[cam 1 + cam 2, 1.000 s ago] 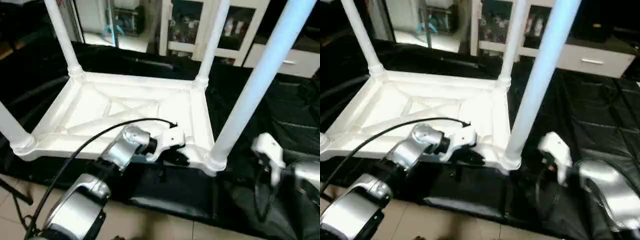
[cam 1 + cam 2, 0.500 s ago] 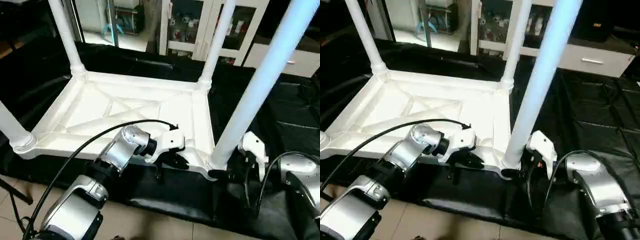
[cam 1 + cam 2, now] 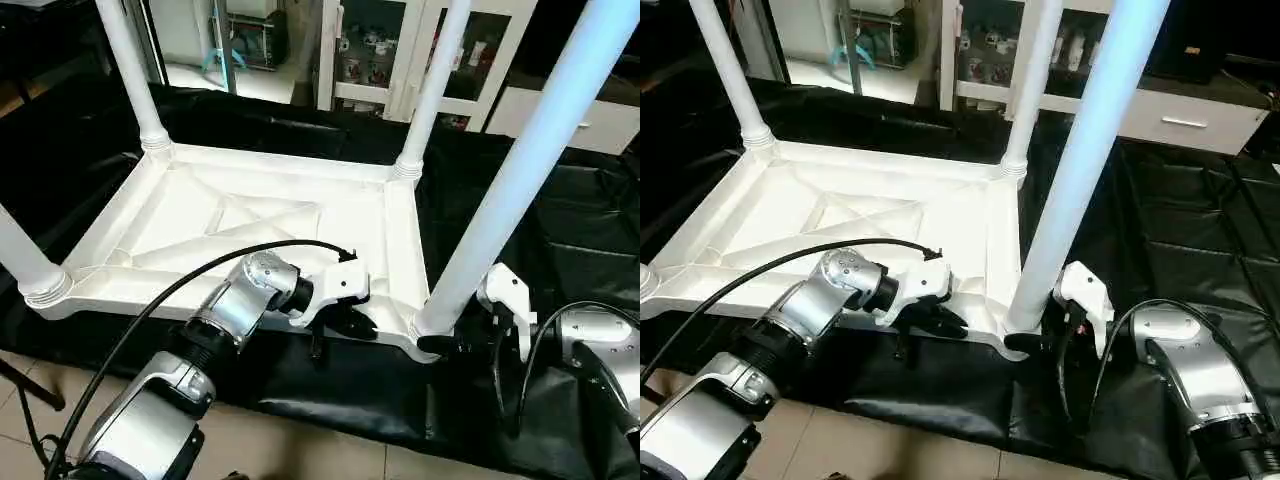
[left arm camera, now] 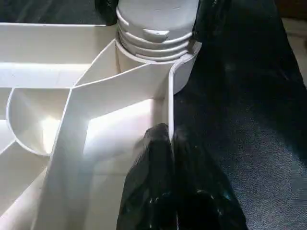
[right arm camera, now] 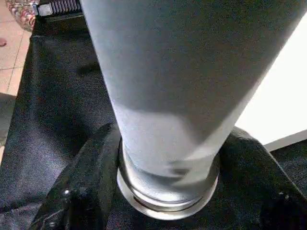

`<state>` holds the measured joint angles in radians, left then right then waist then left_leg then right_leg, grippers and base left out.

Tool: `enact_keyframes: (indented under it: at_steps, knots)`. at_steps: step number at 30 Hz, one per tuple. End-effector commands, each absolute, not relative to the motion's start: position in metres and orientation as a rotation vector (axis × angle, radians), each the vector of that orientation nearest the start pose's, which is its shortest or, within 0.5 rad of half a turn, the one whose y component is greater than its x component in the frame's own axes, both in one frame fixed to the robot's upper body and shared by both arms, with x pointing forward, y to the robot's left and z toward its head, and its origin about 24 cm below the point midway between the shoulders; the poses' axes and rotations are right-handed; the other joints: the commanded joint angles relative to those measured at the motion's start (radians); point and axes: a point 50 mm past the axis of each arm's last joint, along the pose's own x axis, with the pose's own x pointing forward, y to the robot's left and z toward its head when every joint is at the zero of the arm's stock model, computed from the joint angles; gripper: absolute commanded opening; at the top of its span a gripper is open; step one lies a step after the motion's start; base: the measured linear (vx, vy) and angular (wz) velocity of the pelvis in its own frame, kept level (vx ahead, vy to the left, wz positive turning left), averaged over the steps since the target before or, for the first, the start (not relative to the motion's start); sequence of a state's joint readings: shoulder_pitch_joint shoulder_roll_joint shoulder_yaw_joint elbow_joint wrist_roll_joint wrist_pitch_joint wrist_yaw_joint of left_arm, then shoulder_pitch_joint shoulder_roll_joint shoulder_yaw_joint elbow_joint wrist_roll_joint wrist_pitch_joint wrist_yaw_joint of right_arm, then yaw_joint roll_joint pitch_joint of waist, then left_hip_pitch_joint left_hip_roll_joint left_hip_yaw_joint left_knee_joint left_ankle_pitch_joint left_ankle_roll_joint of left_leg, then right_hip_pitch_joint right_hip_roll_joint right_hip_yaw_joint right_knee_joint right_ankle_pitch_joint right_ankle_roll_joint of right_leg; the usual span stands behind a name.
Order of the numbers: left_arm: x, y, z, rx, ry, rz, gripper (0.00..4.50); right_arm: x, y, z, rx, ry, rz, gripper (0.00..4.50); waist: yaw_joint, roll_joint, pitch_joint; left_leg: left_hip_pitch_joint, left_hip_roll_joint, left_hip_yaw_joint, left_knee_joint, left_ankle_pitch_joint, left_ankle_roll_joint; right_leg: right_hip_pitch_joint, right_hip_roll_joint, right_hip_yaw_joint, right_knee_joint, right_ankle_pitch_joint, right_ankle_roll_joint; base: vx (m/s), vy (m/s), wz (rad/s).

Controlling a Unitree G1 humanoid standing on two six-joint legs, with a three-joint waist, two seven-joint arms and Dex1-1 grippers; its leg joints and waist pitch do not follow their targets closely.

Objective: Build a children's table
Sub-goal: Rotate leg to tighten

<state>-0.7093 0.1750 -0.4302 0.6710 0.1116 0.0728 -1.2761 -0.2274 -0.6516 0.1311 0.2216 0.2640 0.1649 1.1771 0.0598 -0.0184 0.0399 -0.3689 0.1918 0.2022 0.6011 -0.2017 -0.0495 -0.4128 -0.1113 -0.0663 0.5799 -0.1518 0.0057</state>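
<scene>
My left gripper [image 3: 345, 325] is clamped on the near rim of the upturned tabletop [image 3: 250, 225]. My right gripper [image 5: 163, 191] straddles the base of the near right leg [image 3: 520, 170], one finger [image 5: 81, 187] either side; contact unclear. Three more legs stand in the other corner sockets.

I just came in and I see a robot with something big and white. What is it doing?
The robot is building a small table. The tabletop lies upside down on a black mat, and four legs stand up from its corners. The left gripper is pinched shut on the tabletop's near edge, holding it steady. The right gripper has its fingers on either side of the bottom of the nearest leg, right where it goes into the corner socket.
</scene>
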Motion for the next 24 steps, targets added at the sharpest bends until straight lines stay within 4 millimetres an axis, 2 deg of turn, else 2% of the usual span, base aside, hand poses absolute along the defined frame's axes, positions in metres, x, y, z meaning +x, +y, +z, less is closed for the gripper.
enact_keyframes:
  at_steps: [1, 5, 7, 9, 10, 11, 12, 14, 15, 16, 17, 18, 19, 20, 21, 22, 23, 24]
  knots:
    - [0.303, 0.051, 0.045, 0.515, 0.482, -1.658, 0.0, 0.258, -0.214, 0.054, -0.241, 0.419, 1.187, 2.67, 0.0, -0.019, -0.063, 0.011, 0.044, -0.015, -0.067, -0.135, 0.134, 0.054, -0.04, 0.034, -0.044, -0.143, -0.282, 0.0, 0.0, 0.0]
    - [0.303, 0.052, 0.045, 0.506, 0.49, -1.654, 0.0, 0.259, -0.214, 0.052, -0.199, 0.407, 1.149, 2.65, 0.0, -0.019, -0.064, 0.01, 0.043, -0.014, -0.066, -0.132, 0.136, 0.055, -0.039, 0.034, -0.043, -0.135, -0.286, 0.0, 0.0, 0.0]
    - [0.305, 0.052, 0.044, 0.483, 0.493, -1.629, 0.0, 0.265, -0.218, 0.046, -0.133, 0.424, 1.026, 2.64, -0.003, -0.017, -0.062, 0.009, 0.042, -0.015, -0.068, -0.14, 0.132, 0.054, -0.039, 0.034, -0.046, -0.148, -0.286, 0.0, 0.0, 0.0]
    - [0.311, 0.049, 0.044, 0.459, 0.488, -1.558, 0.0, 0.272, -0.221, 0.038, -0.128, 0.451, 0.899, 2.64, -0.009, -0.019, -0.059, 0.01, 0.042, -0.015, -0.072, -0.184, 0.108, 0.053, -0.037, 0.032, -0.053, -0.206, -0.27, 0.0, 0.0, 0.0]
    - [0.317, 0.047, 0.045, 0.441, 0.481, -1.488, 0.0, 0.276, -0.22, 0.033, -0.106, 0.465, 0.819, 2.64, -0.016, -0.014, -0.054, 0.012, 0.042, -0.017, -0.077, -0.226, 0.085, 0.049, -0.036, 0.031, -0.062, -0.267, -0.255, 0.0, 0.0, 0.0]
    - [0.321, 0.045, 0.046, 0.427, 0.476, -1.43, 0.0, 0.279, -0.218, 0.029, -0.086, 0.473, 0.756, 2.63, -0.02, -0.014, -0.052, 0.012, 0.039, -0.017, -0.078, -0.249, 0.069, 0.047, -0.035, 0.029, -0.067, -0.311, -0.242, -0.059, 0.008, -0.03]
    - [0.327, 0.042, 0.046, 0.416, 0.47, -1.362, 0.0, 0.282, -0.213, 0.026, -0.036, 0.478, 0.694, 2.62, -0.034, -0.017, -0.051, 0.013, 0.035, -0.025, -0.082, -0.317, 0.022, 0.048, -0.036, 0.024, -0.078, -0.435, -0.194, -0.059, 0.008, -0.03]
    - [0.332, 0.039, 0.047, 0.407, 0.465, -1.293, 0.0, 0.287, -0.207, 0.022, 0.004, 0.478, 0.62, 2.62, -0.04, -0.018, -0.054, 0.011, 0.035, -0.031, -0.085, -0.327, 0.009, 0.051, -0.039, 0.022, -0.082, -0.454, -0.173, 0.0, 0.0, 0.0]
    - [0.335, 0.037, 0.048, 0.405, 0.462, -1.246, 0.0, 0.291, -0.202, 0.019, 0.012, 0.474, 0.549, 2.62, -0.047, -0.017, -0.053, 0.013, 0.033, -0.03, -0.085, -0.343, 0.003, 0.043, -0.038, 0.023, -0.089, -0.476, -0.155, 0.0, 0.0, 0.0]
    - [0.338, 0.034, 0.049, 0.401, 0.463, -1.204, 0.0, 0.294, -0.196, 0.017, 0.01, 0.476, 0.497, 2.62, -0.048, -0.015, -0.054, 0.015, 0.032, -0.031, -0.085, -0.347, 0.0, 0.041, -0.039, 0.023, -0.09, -0.476, -0.155, 0.0, 0.0, 0.0]
    - [0.338, 0.034, 0.049, 0.401, 0.463, -1.204, 0.0, 0.294, -0.196, 0.017, 0.01, 0.476, 0.497, 2.62, -0.054, -0.018, -0.054, 0.014, 0.031, -0.031, -0.084, -0.345, -0.001, 0.04, -0.038, 0.023, -0.091, -0.472, -0.155, 0.0, 0.0, 0.0]
    - [0.343, 0.029, 0.05, 0.4, 0.465, -1.125, 0.0, 0.299, -0.184, 0.013, -0.021, 0.47, 0.411, 2.62, -0.058, -0.018, -0.052, 0.009, 0.029, -0.031, -0.086, -0.348, 0.004, 0.043, -0.037, 0.022, -0.093, -0.482, -0.142, 0.0, 0.0, 0.0]
    - [0.346, 0.026, 0.052, 0.402, 0.46, -1.072, 0.0, 0.302, -0.176, 0.011, -0.021, 0.464, 0.367, 2.62, -0.06, -0.016, -0.052, 0.013, 0.028, -0.03, -0.084, -0.351, 0.002, 0.037, -0.036, 0.022, -0.095, -0.489, -0.141, 0.0, 0.0, 0.0]
    - [0.346, 0.026, 0.052, 0.402, 0.46, -1.072, 0.0, 0.302, -0.176, 0.011, -0.021, 0.464, 0.367, 2.62, -0.064, -0.016, -0.053, 0.017, 0.026, -0.032, -0.084, -0.361, -0.005, 0.035, -0.036, 0.02, -0.096, -0.506, -0.137, 0.0, 0.0, 0.0]
    - [0.348, 0.024, 0.053, 0.403, 0.457, -1.037, 0.0, 0.304, -0.17, 0.01, -0.017, 0.461, 0.337, 2.61, -0.065, -0.018, -0.055, 0.014, 0.025, -0.034, -0.084, -0.355, -0.004, 0.039, -0.036, 0.019, -0.096, -0.504, -0.134, 0.0, 0.0, 0.0]
    - [0.354, 0.016, 0.057, 0.424, 0.425, -0.942, 0.0, 0.312, -0.151, 0.007, -0.025, 0.436, 0.228, 2.61, -0.065, -0.014, -0.054, 0.018, 0.025, -0.032, -0.083, -0.357, -0.006, 0.032, -0.035, 0.019, -0.099, -0.5, -0.133, 0.0, 0.0, 0.0]
    - [0.354, 0.016, 0.057, 0.424, 0.425, -0.942, 0.0, 0.312, -0.151, 0.007, -0.025, 0.436, 0.228, 2.61, -0.068, -0.014, -0.054, 0.018, 0.024, -0.031, -0.083, -0.361, -0.006, 0.03, -0.035, 0.02, -0.099, -0.498, -0.136, 0.0, 0.0, 0.0]
    - [0.356, 0.009, 0.061, 0.415, 0.397, -0.896, 0.0, 0.318, -0.131, 0.01, -0.05, 0.4, 0.2, 2.61, -0.071, -0.015, -0.057, 0.013, 0.024, -0.033, -0.085, -0.346, -0.008, 0.034, -0.035, 0.021, -0.095, -0.47, -0.14, 0.0, 0.0, 0.0]
